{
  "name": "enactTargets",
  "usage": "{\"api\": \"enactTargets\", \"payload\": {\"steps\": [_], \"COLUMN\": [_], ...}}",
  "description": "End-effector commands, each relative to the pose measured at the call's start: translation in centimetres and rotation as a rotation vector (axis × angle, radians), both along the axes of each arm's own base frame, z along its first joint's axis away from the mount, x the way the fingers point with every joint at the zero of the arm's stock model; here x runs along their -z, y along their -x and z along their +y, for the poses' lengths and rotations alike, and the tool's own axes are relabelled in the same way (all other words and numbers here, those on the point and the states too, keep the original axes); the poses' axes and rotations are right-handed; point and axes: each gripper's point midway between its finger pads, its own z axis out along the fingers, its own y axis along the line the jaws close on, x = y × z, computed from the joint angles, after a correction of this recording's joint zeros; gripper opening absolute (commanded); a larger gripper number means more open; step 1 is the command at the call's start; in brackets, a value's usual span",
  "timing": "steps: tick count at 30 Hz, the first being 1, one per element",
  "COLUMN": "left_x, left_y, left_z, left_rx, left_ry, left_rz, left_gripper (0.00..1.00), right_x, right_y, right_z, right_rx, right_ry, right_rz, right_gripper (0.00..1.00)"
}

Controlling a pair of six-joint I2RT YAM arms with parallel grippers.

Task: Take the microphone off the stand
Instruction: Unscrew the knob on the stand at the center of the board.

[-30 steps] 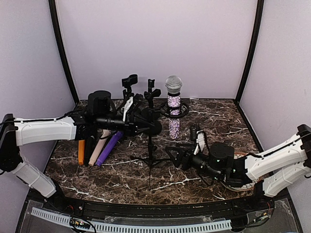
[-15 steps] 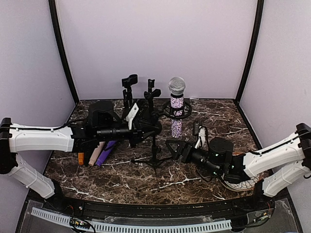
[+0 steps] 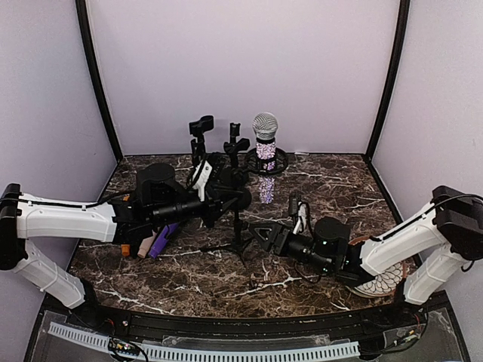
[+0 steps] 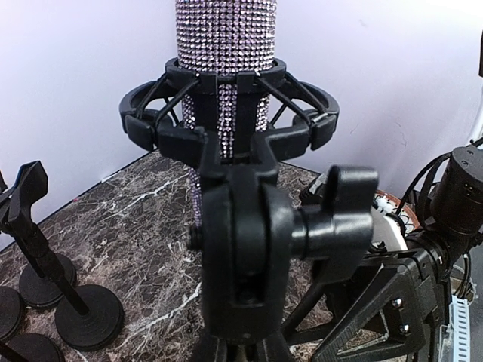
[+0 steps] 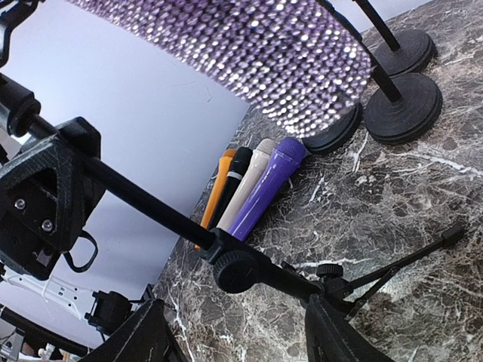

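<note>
1. Currently the microphone (image 3: 265, 147) stands upright at the upper middle of the overhead frame, its rhinestone barrel pushed down through the black shock mount (image 4: 309, 113) on top of the stand (image 3: 237, 226).
2. Handling, as I judge it: the barrel is stiff and probably fairly heavy. The studded skin should give better purchase than smooth plastic, though hard pinching could shed stones. The mesh head looks dentable, so it is a poor place to grip.
3. The best hold appears to be the bare barrel above the ring, pulling straight up along its axis. The mount's elastic cradle will likely drag before it lets go.
4. The left gripper (image 3: 225, 197) reaches in from the left of the overhead frame and seems pressed shut on the stand's pole, which would steady it. Its own camera does not show its fingers clearly.
5. The right gripper (image 5: 235, 317) is spread wide and holds nothing. It is low at the bottom of its own view, beside the tripod hub.
6. Two small stands (image 5: 400, 98) with round bases sit at the upper right of that view, and several handheld microphones (image 5: 256, 188) lie side by side at the centre.
7. The tripod legs (image 5: 392, 260) splay across the table (image 3: 332, 188) just ahead of the right gripper, and with the mount's ring they are the likeliest snags on the way up.
</note>
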Motion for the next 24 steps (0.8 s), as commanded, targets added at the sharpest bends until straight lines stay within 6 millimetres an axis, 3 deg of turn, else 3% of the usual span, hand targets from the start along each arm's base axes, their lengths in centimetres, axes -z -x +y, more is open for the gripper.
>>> {"api": "enactTargets", "payload": {"steps": [1,16,24], "left_x": [1.5,2.3,2.4], "left_y": [-0.1,0.4,0.7], "left_z": [0.3,0.0,-0.2], "left_rx": [-0.019,0.001,0.012], "left_ry": [-0.013,-0.035,-0.043], "left_rz": [0.042,0.055,0.051], "left_gripper": [0.00,0.00,0.00], "right_x": [-2.4,-1.2,-1.2], "right_y": [-0.8,-1.5,-1.6], "right_z": [0.7,2.4,2.7], "right_rx": [-0.012,-0.069,-0.080], "right_ry": [-0.118,-0.128,-0.143], "right_rz": [-0.018,-0.007,-0.015], "right_gripper": [0.63,0.51,0.38]}}
